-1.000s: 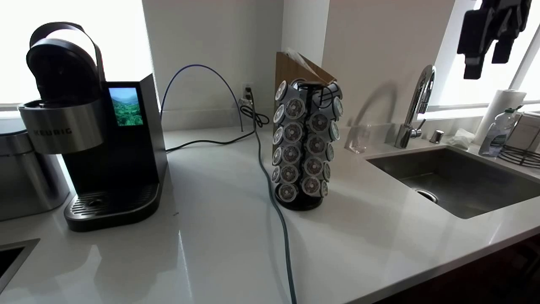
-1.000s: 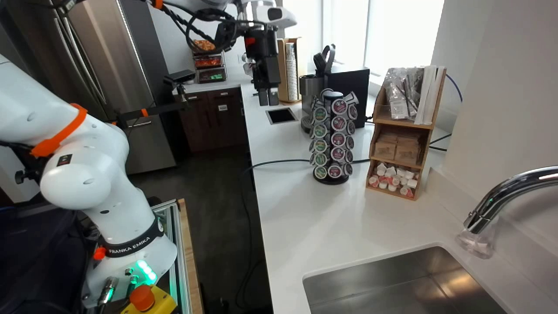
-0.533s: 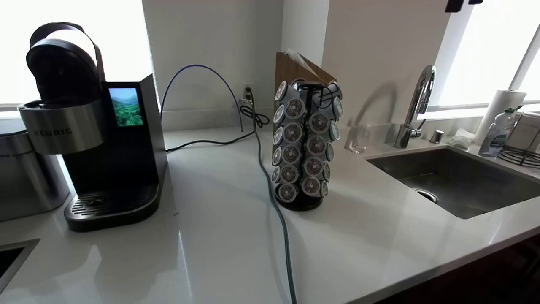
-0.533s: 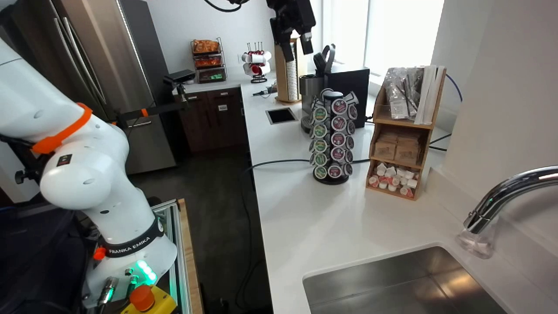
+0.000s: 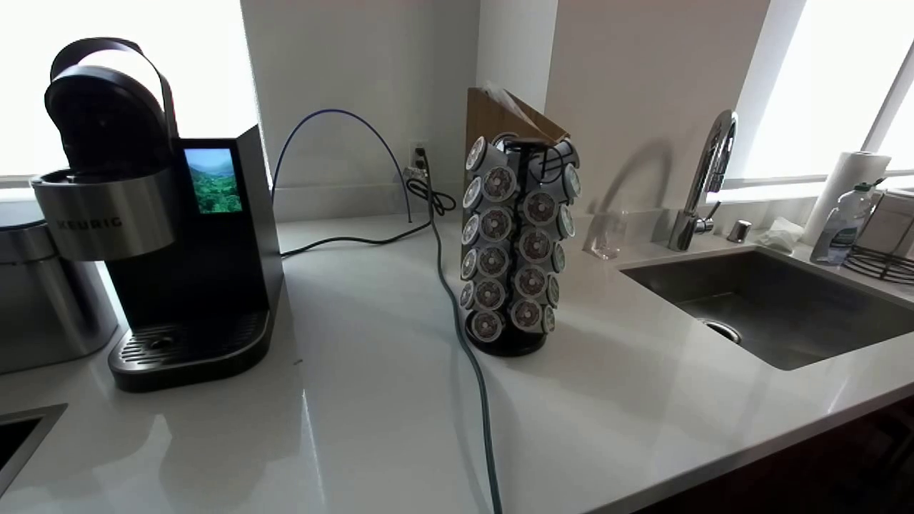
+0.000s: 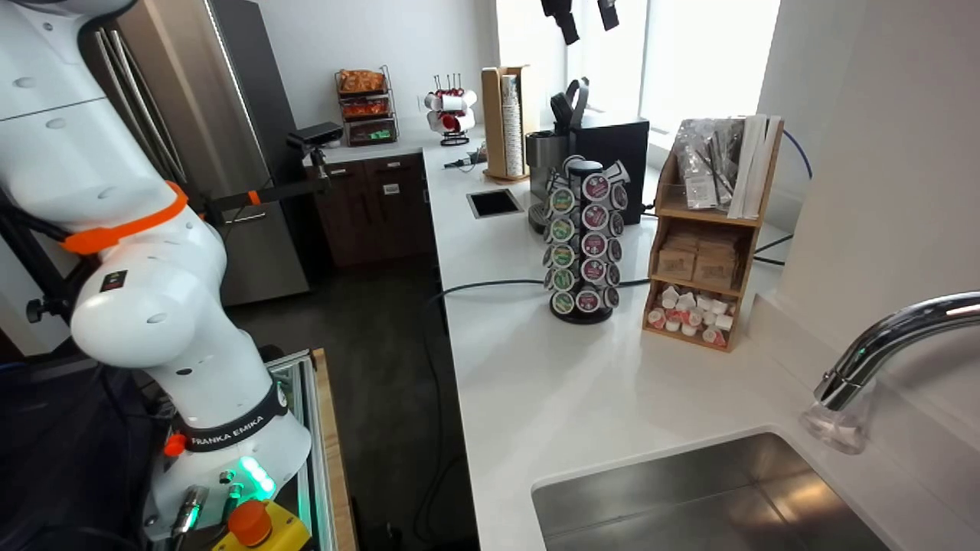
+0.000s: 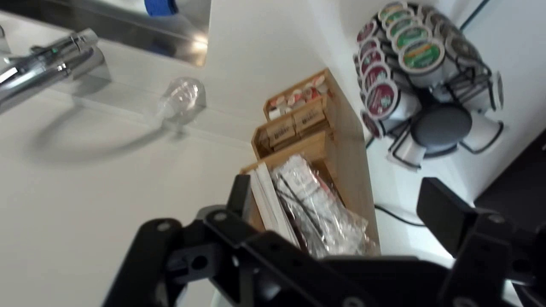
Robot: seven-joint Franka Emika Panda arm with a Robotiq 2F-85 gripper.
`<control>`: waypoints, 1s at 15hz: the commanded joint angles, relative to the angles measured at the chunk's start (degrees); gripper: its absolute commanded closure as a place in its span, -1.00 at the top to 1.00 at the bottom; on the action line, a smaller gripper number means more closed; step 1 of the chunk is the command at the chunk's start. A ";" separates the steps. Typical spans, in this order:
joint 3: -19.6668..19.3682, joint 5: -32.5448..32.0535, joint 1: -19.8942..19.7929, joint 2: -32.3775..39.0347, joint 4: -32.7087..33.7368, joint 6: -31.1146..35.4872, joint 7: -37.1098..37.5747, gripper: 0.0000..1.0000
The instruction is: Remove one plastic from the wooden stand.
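Observation:
The wooden stand [image 6: 704, 217] is a brown rack with three compartments, beside the wall; its wood also shows in the wrist view [image 7: 352, 170] and behind the pods in an exterior view [image 5: 480, 118]. Clear shiny plastic packets [image 6: 700, 168] lie in its top compartment, next to white flat strips [image 6: 754, 164]. The plastic [image 7: 307, 200] shows between my fingers in the wrist view, below them. My gripper [image 6: 587, 19] is high above the counter, partly cut off by the top edge. In the wrist view the gripper [image 7: 340, 202] is wide open and empty.
A carousel of coffee pods [image 6: 586, 245] stands beside the wooden stand. A coffee machine [image 5: 214, 264] stands at the counter's left. The sink [image 6: 658, 490] and chrome faucet [image 6: 903, 337] are in front. A cord [image 5: 464, 335] crosses the counter.
My gripper has moved up and toward the window side. It has left the top of an exterior view. The arm has swung up; counter objects have not moved.

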 commanded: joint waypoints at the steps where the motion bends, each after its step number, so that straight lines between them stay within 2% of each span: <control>1: -0.80 3.62 0.45 4.49 2.29 7.94 0.50 1.00; 2: -0.47 1.23 0.38 2.69 1.53 5.86 0.62 1.00; 7: -0.74 2.44 0.31 4.37 1.47 7.38 0.45 1.00; 8: -1.20 3.41 0.01 5.05 1.05 9.33 -0.53 1.00; 11: -2.32 7.75 -0.45 10.06 2.47 13.40 -1.20 1.00; 15: -2.26 7.17 -0.11 17.54 5.26 19.03 -2.07 1.00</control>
